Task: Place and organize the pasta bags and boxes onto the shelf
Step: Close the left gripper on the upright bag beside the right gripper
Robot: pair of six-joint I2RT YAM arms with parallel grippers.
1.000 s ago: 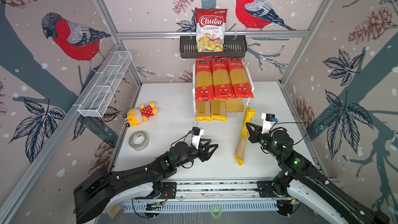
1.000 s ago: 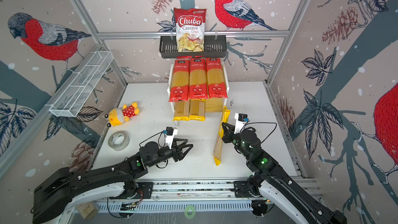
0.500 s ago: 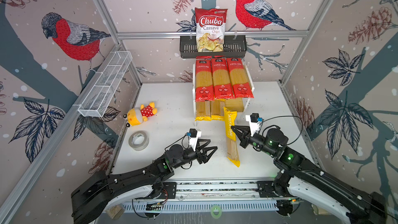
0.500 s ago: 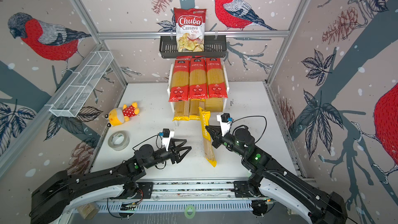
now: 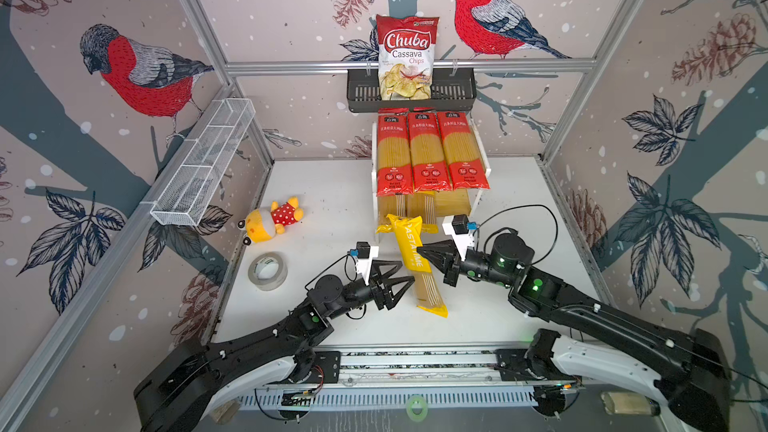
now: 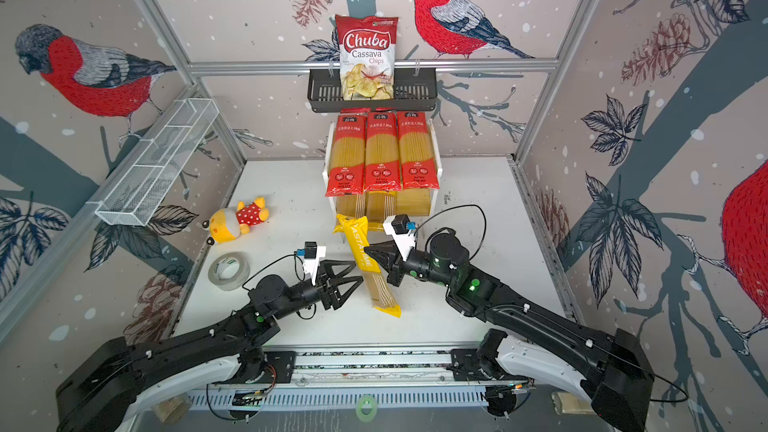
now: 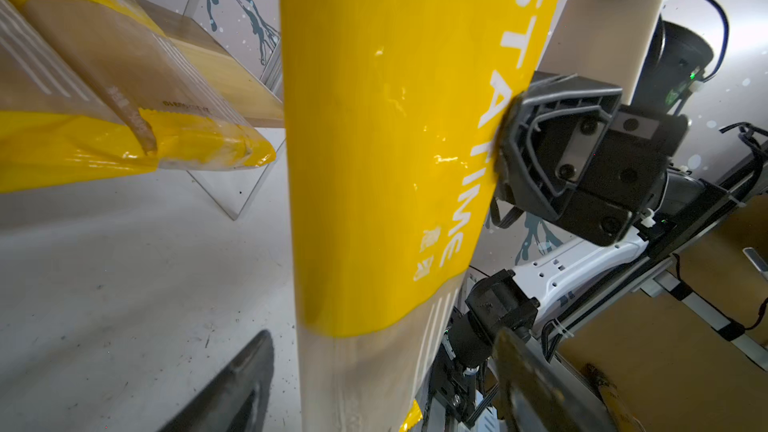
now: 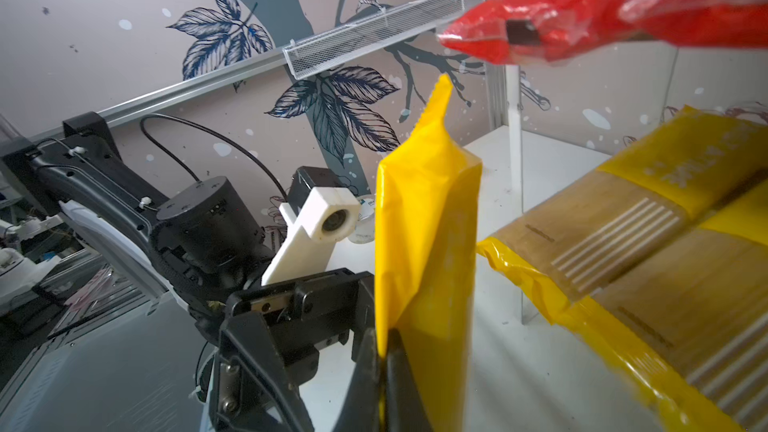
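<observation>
In both top views the right jaws are pinching shut on the side edge of the yellow pack (image 5: 408, 238). They are holding it on end and leaning, just in front of the shelf (image 5: 456, 203). Whether its lower end is touching the table (image 5: 332, 201) I cannot tell. The left jaws are standing wide open right beside the pack's clear lower half, gripping nothing. Three red packs (image 5: 426, 151) are filling the upper tier. Two yellow packs (image 5: 424, 207) are lying on the lower board, so the bare slot on the right arm's side is probably where this one is going.

In the left wrist view the yellow pack (image 7: 374, 139) is sitting between the two open left fingertips (image 7: 249, 359), with the right jaws biting only its edge. This is looking like a handover or a two-armed steadying. The left jaws should be closing across the stiff spaghetti bundle, not the loose film, before the right jaws let go.

In the right wrist view the yellow pack (image 8: 428, 222) is rising with its top seal close under the overhanging red packs (image 8: 582, 14). It needs laying flat and sliding in low, parallel to the yellow packs (image 8: 623, 243) on the board, without catching that overhang.
</observation>
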